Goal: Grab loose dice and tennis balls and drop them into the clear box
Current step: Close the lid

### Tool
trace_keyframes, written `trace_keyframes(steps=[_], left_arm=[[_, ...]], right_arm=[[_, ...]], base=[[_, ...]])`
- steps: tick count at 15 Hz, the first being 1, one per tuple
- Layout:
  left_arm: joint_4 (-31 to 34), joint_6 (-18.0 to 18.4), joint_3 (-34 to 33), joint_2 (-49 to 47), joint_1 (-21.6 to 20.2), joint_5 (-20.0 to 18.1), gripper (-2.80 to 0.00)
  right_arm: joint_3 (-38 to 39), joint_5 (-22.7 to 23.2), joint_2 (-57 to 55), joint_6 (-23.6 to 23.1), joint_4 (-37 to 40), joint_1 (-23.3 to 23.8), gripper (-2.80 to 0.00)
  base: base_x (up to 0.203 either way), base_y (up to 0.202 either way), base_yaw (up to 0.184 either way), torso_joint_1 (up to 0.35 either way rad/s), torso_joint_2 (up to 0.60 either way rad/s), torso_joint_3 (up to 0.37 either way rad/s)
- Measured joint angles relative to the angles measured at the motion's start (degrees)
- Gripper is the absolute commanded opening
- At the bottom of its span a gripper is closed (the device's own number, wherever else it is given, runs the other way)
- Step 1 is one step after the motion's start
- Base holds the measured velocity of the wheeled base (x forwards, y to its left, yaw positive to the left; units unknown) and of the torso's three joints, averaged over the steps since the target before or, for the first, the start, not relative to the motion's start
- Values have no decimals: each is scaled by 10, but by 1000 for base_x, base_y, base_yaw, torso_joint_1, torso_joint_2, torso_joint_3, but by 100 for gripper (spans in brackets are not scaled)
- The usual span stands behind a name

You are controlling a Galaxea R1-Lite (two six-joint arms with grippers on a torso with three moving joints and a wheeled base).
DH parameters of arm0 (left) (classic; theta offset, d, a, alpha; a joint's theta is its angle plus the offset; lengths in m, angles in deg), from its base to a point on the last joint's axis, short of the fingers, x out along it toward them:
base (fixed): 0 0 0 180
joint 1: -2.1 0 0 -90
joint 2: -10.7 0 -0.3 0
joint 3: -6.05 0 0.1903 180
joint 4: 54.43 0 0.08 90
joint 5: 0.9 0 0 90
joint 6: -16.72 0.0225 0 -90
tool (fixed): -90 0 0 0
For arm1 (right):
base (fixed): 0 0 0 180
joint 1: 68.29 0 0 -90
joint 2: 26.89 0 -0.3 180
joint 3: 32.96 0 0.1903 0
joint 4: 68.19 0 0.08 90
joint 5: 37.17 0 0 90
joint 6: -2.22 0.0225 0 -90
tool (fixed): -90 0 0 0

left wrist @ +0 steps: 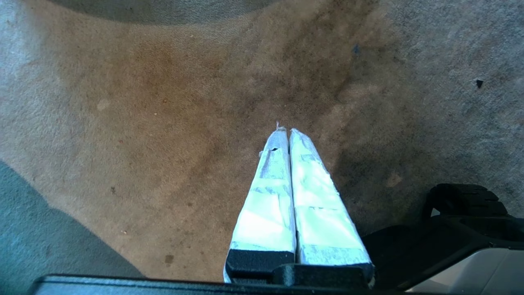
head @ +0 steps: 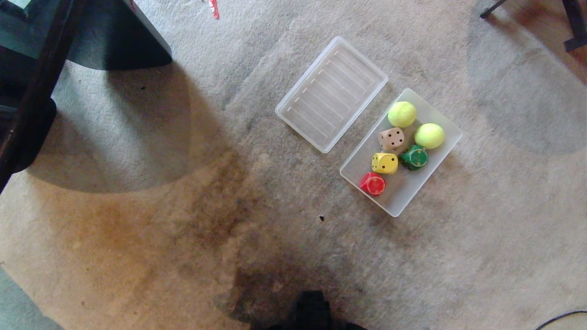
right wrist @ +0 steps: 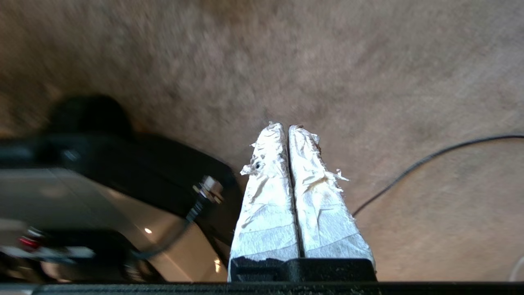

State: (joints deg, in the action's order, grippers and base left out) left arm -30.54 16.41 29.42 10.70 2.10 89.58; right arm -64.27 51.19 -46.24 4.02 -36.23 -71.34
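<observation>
In the head view the clear box [head: 439, 120] lies on the carpet right of centre. Inside it rest two tennis balls [head: 402, 114] [head: 429, 135] and several dice: beige [head: 391, 138], dark green [head: 414, 157], yellow [head: 384, 163] and red [head: 373, 184]. Neither arm shows in the head view. My left gripper [left wrist: 285, 130] is shut and empty over stained carpet. My right gripper [right wrist: 285, 126] is shut and empty over bare carpet beside the robot's base [right wrist: 102, 196].
The flat ribbed lid [head: 331, 93] lies on the carpet just left of the box. Dark furniture [head: 55, 46] stands at the far left and a stand's legs [head: 573, 23] at the far right. A black cable [right wrist: 430, 159] runs over the carpet near my right gripper.
</observation>
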Motion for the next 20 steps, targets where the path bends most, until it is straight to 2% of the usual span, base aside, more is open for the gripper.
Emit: trace_keyframes(steps=[4,7,20], left_arm=[[0,0,0,0,0,0,-280],[0,0,0,0,0,0,-280],[0,0,0,0,0,0,-280]], right_arm=[[35,11,123,-38,17,23,-280],[38,21,174,-54,20,27,-280],[40,26,195,-58,20,27,-280]], base=[[0,0,0,0,0,0],[0,0,0,0,0,0],[0,0,0,0,0,0]])
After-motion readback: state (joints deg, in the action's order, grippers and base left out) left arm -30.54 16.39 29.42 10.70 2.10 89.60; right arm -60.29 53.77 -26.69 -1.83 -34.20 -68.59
